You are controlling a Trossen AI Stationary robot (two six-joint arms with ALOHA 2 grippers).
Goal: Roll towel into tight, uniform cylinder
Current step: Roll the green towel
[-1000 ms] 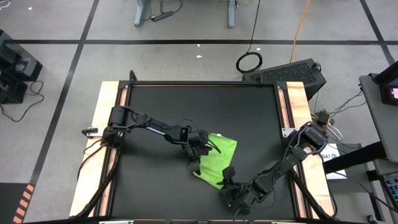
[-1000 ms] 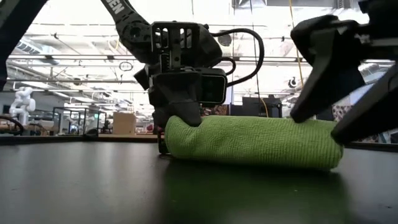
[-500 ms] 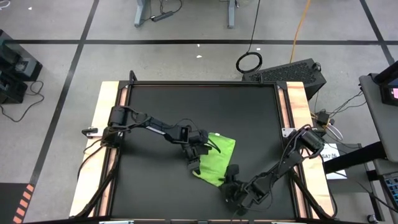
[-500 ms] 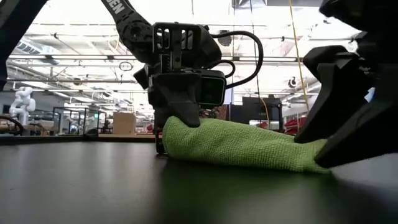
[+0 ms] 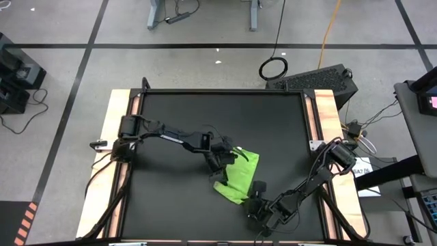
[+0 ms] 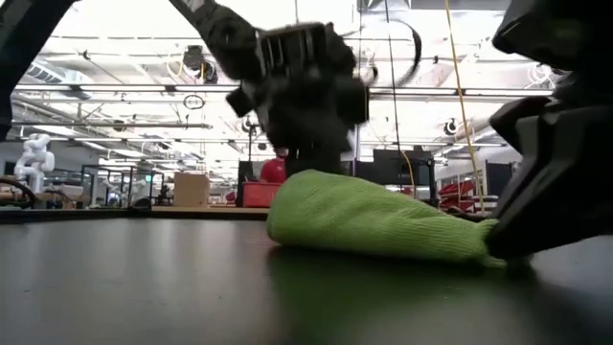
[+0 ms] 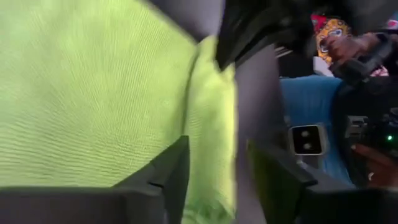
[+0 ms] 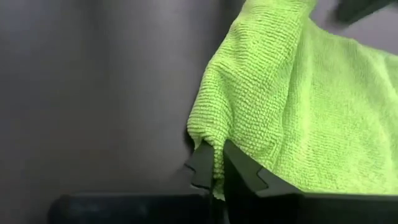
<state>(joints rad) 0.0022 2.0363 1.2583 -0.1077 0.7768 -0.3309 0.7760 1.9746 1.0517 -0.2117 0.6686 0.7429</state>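
The towel (image 5: 238,176) lies mostly flat, only its near edge in a loose, tapered roll, on the black mat (image 5: 171,123), toward its front edge and right of centre — fat at the far end, thin at the near one. A second ago the left gripper (image 5: 224,158) was clamped on the fat end; now its fingers have parted and it has lifted off, hanging just above the cloth. The right gripper (image 8: 216,167), open before, has pinched shut on the thin near corner. The hold has passed to the right arm — but the roll looks slack and uneven, far from a tight cylinder.
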